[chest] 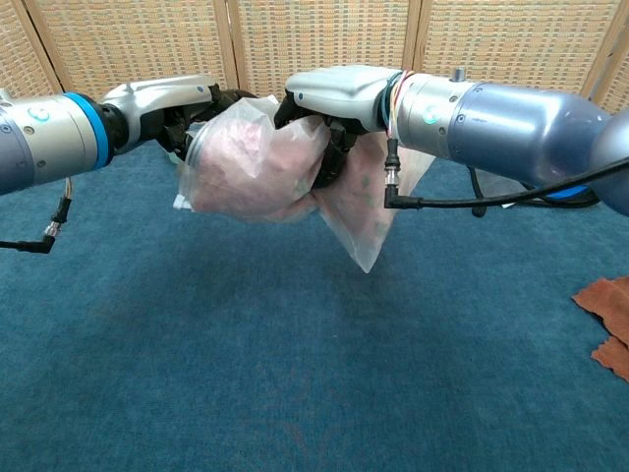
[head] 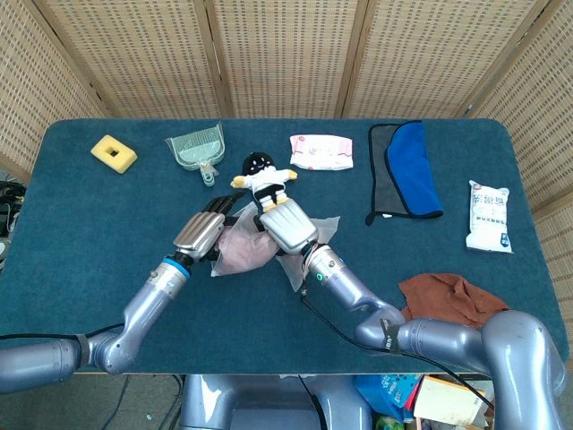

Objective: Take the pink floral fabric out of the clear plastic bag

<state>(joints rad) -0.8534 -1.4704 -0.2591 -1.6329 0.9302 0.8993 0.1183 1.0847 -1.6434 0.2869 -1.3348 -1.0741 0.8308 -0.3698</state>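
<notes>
The pink floral fabric [chest: 257,165] is inside the clear plastic bag [chest: 364,211], bunched in one end, and the whole bundle hangs in the air above the desk [chest: 295,374], between the two hands. The right hand [chest: 329,93] holds the bag from above, its fingers [chest: 334,162] wrapped around the middle, so the loose end hangs down. The left hand [chest: 167,103] is at the bag's other end; its dark fingers [head: 215,204] lie against the plastic, but I cannot tell if they hold something. I think the risk is that the right hand squeezes fabric and bag together, so a pull drags both. The thin plastic may also slip.
</notes>
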